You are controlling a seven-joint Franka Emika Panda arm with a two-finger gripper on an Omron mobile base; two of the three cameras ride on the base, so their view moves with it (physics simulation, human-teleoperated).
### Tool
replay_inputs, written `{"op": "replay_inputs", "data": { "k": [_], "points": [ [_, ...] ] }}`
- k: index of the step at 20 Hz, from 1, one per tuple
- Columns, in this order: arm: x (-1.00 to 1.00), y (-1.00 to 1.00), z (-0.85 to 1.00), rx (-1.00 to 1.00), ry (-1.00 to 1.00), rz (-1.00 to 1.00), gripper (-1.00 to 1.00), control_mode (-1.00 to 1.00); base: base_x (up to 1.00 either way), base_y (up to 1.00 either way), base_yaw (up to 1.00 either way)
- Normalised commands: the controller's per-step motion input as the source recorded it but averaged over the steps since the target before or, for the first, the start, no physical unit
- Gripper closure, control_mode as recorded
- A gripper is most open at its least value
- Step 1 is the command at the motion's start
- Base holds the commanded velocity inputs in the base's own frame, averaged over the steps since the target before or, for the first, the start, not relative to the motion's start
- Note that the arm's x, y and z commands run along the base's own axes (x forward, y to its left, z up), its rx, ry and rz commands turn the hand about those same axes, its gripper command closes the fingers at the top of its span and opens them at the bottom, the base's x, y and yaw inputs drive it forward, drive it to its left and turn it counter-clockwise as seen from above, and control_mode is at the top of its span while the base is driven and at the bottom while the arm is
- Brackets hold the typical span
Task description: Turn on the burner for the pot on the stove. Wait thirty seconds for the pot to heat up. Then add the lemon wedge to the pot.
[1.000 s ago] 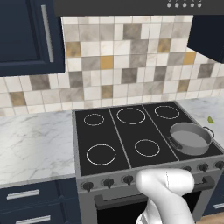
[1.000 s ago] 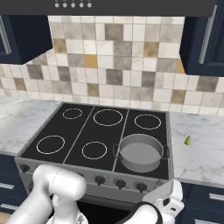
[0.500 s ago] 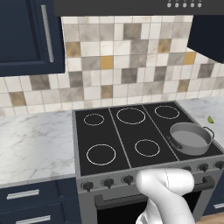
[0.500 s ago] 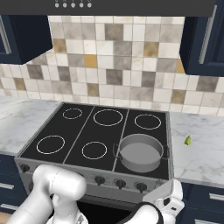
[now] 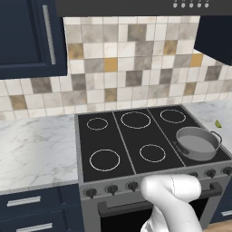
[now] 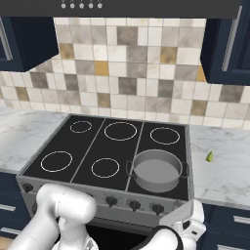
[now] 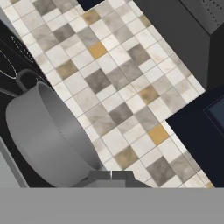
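Gripper (image 7: 111, 176) low at the stove (image 5: 122, 149) front, fingertips pressed together, nothing held; hand view rolled, looking along the pot's side. Pot (image 6: 156, 170): wide, shallow, grey metal, empty, upright on front right burner, its two loop handles lined up left-right. Lemon wedge (image 6: 209, 156): tiny yellow-green sliver on marble counter (image 6: 219, 171) right of stove, well apart from pot; its orientation too small to tell.
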Motion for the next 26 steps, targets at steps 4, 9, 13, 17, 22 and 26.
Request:
{"op": "replay_inputs", "data": {
  "k": [4,9,13,17,22,26],
  "points": [
    [0.00,0.00,0.00,0.00,0.00,0.00,1.00,-1.00,0.00,0.00,0.00],
    [0.00,0.00,0.00,0.00,0.00,0.00,1.00,-1.00,0.00,0.00,0.00],
    [0.00,0.00,0.00,0.00,0.00,0.00,1.00,-1.00,0.00,0.00,0.00],
    [0.00,0.00,0.00,0.00,0.00,0.00,1.00,-1.00,0.00,0.00,0.00],
    [0.00,0.00,0.00,0.00,0.00,0.00,1.00,-1.00,0.00,0.00,0.00],
    [0.00,0.00,0.00,0.00,0.00,0.00,1.00,-1.00,0.00,0.00,0.00]
  ]
}}
